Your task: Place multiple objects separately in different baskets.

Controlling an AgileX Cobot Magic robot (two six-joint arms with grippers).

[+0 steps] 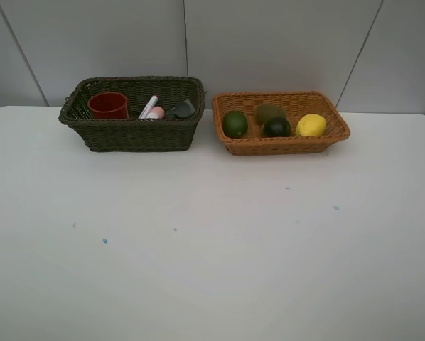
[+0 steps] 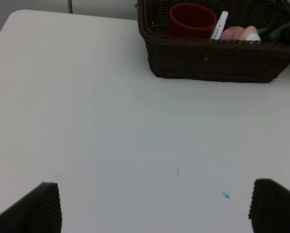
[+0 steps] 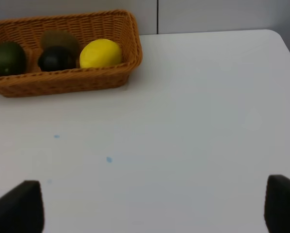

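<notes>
Now | left gripper (image 2: 154, 206) jaws wide, empty | right gripper (image 3: 154, 206) jaws wide, empty | dark basket (image 1: 131, 135): cup (image 1: 108, 105), marker (image 1: 148, 106), pink rounded items, dark item | tan basket (image 1: 283, 145): fruit

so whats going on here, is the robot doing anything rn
Nothing is being handled. The left tool and right tool are open over bare white table. The dark olive woven basket holds a red plastic cup, white marker, pink rounded items and a dark item; the orange-tan woven basket holds a yellow lemon, kiwi and green fruits.
</notes>
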